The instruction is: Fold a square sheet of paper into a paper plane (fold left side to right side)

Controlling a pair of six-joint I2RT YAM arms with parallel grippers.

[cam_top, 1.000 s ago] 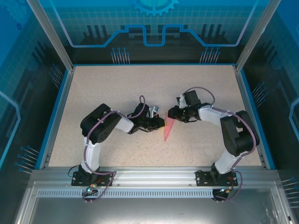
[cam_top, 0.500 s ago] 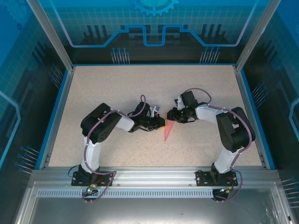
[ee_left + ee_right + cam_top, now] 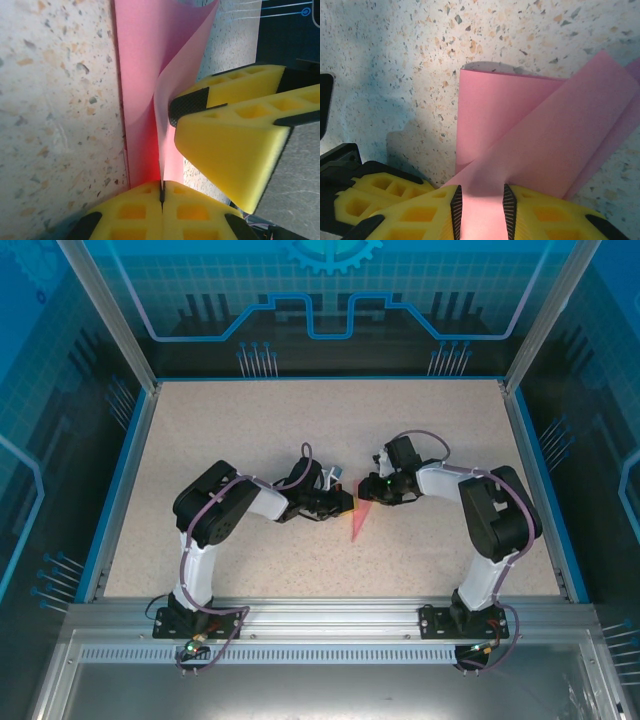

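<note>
Pink-red and thin, the square sheet of paper (image 3: 142, 100) should feel light, limp and quick to crease; hold it at a folded edge. Your left gripper (image 3: 161, 189) is pressed together on its end. Opposite the left gripper, the right gripper (image 3: 480, 202) stands partly spread astride a raised flap.

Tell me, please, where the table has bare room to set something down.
Bare: the table beyond the arms, plus its margins outside the left arm and right arm. Crowded: the centre, where they meet at the pink paper.
</note>
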